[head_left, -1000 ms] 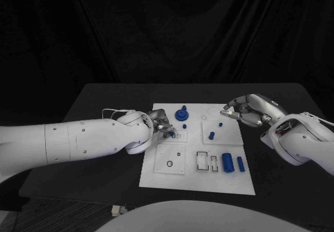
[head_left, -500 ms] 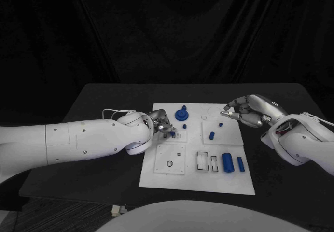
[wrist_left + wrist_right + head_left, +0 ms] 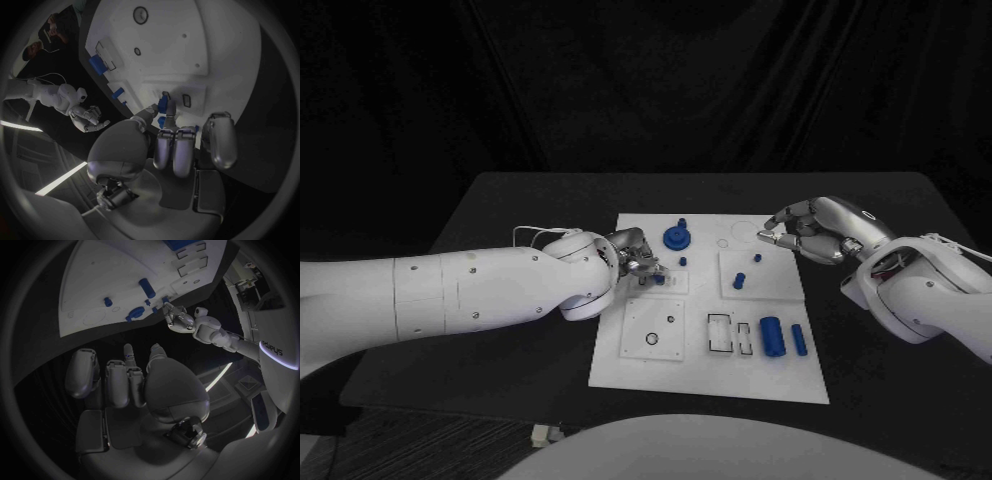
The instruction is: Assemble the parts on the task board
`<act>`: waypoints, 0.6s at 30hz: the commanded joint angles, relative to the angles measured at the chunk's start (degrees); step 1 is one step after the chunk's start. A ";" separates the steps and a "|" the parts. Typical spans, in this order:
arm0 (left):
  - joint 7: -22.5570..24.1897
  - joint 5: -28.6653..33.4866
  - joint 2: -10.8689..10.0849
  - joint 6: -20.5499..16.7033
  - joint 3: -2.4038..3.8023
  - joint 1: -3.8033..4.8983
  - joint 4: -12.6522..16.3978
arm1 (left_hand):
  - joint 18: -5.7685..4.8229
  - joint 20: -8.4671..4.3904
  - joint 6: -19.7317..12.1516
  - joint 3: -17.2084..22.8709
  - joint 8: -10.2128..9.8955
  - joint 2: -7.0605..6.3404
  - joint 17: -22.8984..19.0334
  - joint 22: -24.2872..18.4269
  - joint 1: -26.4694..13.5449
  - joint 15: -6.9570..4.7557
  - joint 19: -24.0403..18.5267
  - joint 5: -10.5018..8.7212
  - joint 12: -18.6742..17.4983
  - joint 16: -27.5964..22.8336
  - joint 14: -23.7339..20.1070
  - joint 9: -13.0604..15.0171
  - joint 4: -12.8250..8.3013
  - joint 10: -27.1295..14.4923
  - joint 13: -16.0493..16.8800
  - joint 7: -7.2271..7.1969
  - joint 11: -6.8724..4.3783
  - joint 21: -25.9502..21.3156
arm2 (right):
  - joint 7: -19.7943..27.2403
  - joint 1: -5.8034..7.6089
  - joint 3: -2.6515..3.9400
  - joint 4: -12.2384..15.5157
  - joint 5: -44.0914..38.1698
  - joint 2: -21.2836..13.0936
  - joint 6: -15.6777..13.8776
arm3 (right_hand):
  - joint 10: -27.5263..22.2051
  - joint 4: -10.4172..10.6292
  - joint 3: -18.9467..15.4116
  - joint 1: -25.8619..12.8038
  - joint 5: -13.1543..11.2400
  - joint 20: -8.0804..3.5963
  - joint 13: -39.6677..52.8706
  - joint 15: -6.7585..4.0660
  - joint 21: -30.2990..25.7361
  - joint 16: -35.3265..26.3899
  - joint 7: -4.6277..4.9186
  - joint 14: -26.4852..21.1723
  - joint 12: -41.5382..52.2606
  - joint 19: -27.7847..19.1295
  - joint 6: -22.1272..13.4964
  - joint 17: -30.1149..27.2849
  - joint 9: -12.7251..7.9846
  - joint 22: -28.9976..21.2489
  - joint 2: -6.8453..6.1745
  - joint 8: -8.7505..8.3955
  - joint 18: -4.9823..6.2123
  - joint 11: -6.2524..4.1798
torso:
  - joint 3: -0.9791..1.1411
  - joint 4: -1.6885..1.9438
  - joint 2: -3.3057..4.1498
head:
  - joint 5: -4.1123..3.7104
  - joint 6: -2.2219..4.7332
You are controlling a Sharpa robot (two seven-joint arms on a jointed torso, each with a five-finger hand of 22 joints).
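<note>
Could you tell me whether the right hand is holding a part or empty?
Empty: the right hand hovers by the task board, fingers curled in on nothing.

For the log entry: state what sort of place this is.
Probably a robot test or demo stand, not a workshop: a black table against black drapes, a white task board with small blue parts, and two robot hands, left hand and right hand.

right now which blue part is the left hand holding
The small blue peg pinched by the left hand at the task board's left edge; the other blue parts lie untouched.
</note>
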 commanded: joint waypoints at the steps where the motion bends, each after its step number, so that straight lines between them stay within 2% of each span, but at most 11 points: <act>1: 0.16 0.09 -0.02 1.57 0.00 -0.15 0.23 | 0.55 -0.06 -0.10 -0.33 -0.34 -0.61 15.10 9.27 -0.17 -0.21 0.08 -0.37 -0.03 0.15 5.95 -0.31 0.60 6.17 15.06 0.40 0.34 -0.41 | -0.93 -0.19 0.03 -0.03 -0.12 0.02 0.45 | 3.56 0.03 -0.37 0.52 0.23 -0.10 10.11 0.25 0.11 0.29 0.09 2.57 -0.22 0.19 0.23 0.61 0.05 9.33 0.02 0.24 0.78 0.33 | 0.01 0.02 0.02 | 0.08 -0.01; 18: -0.08 0.09 -0.54 1.59 0.00 -0.16 0.50 | 0.84 0.21 -0.56 -2.44 -1.12 -1.15 14.83 8.81 -1.12 0.11 -0.40 -1.14 -0.03 -0.31 5.84 -1.78 3.01 6.17 15.06 0.84 0.74 -2.32 | -0.97 -0.30 0.03 -0.16 -0.12 0.10 0.68 | 3.56 -0.05 -0.37 0.70 0.40 -0.10 10.10 0.27 0.14 0.30 0.10 2.58 -0.22 0.21 0.23 0.62 0.04 9.34 -0.01 0.22 0.77 0.34 | -0.02 -0.01 0.00 | 0.20 -0.01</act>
